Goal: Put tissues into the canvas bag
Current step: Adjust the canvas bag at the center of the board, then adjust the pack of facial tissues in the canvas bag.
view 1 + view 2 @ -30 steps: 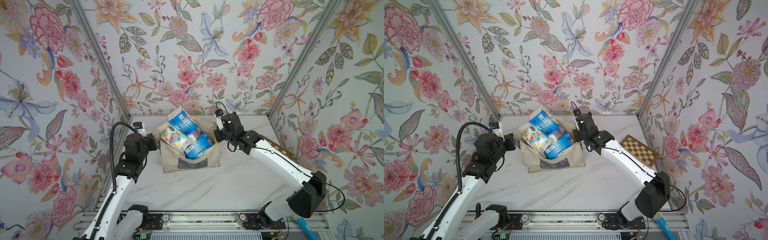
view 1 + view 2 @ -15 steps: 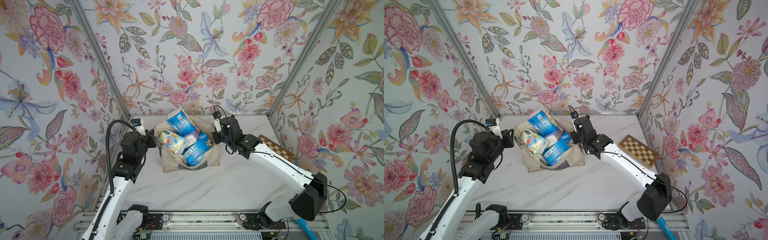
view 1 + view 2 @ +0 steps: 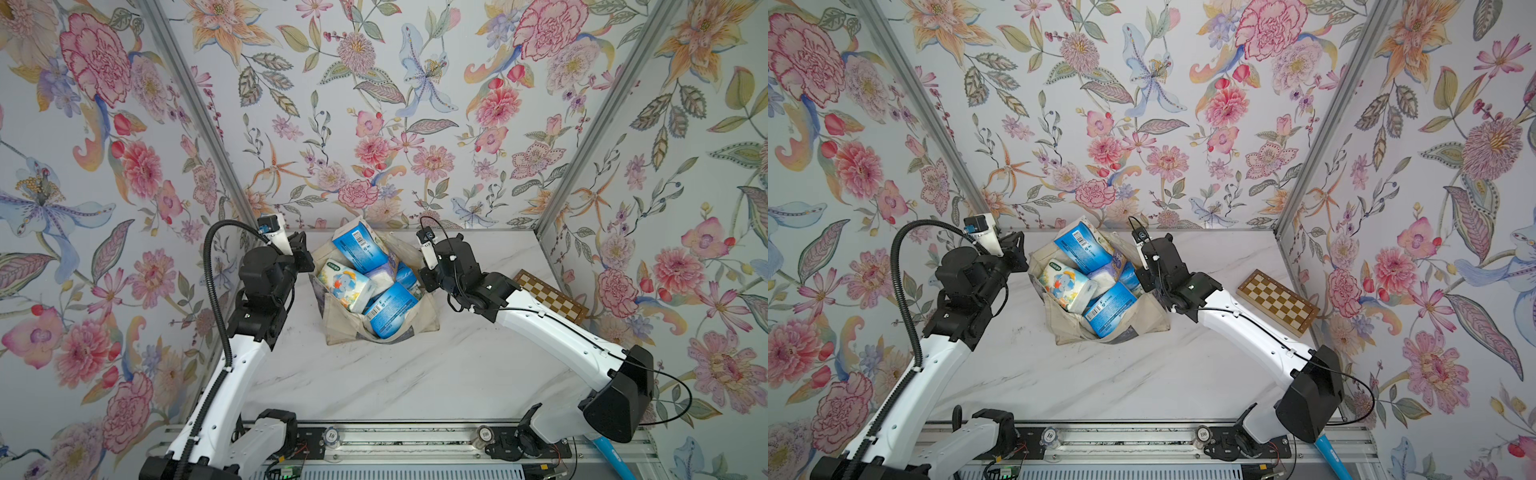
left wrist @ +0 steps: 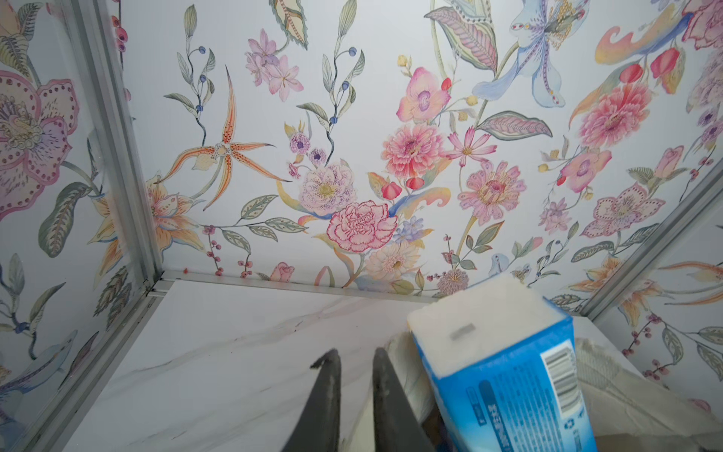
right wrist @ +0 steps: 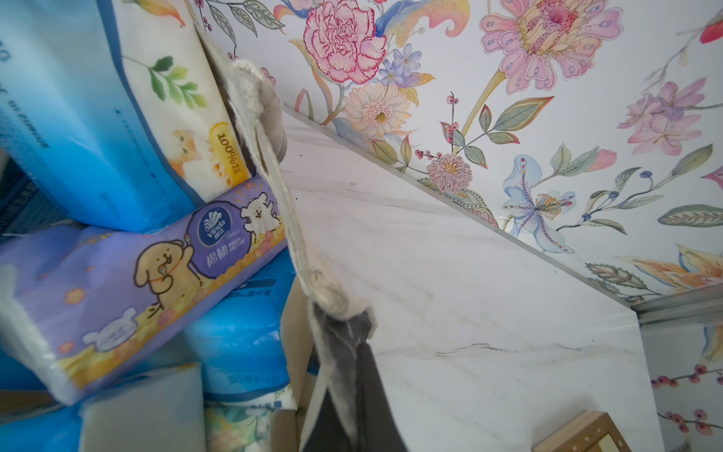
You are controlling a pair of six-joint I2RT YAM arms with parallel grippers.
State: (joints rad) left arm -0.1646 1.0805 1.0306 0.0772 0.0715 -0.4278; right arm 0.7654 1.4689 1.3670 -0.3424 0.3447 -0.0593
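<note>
Your right hand (image 5: 346,328) is clamped on the rim fabric of the canvas bag (image 3: 426,316), on the side nearest the chessboard (image 3: 1277,301), so hold that pinch firm and lift only enough to stand the wall up. A hard pull would likely tip the whole load. The tissues (image 3: 347,289) are heaped in the bag's mouth, which sits toward the back of the surface (image 3: 374,374) between the two arms. In both top views I see no loose pack left on the marble, so the job looks nearly done and the step in hand reads as settling the pile. The worry is the big blue pack (image 3: 359,249), which stands tilted and pokes well above the rim on the far side. It looks perched, not seated. Your left hand (image 4: 354,356) hangs just beside the bag's opposite rim with its fingers a narrow gap apart and nothing between them. Bring it in level with that rim. Either catch the cloth there to widen the mouth, or press the blue pack's upper end gently down and inward. These wrappers are soft and slick, so push on a broad face and go slowly. The lavender pack (image 5: 129,281) lies against the wall you are holding, so a jerk there could squeeze it out.
</note>
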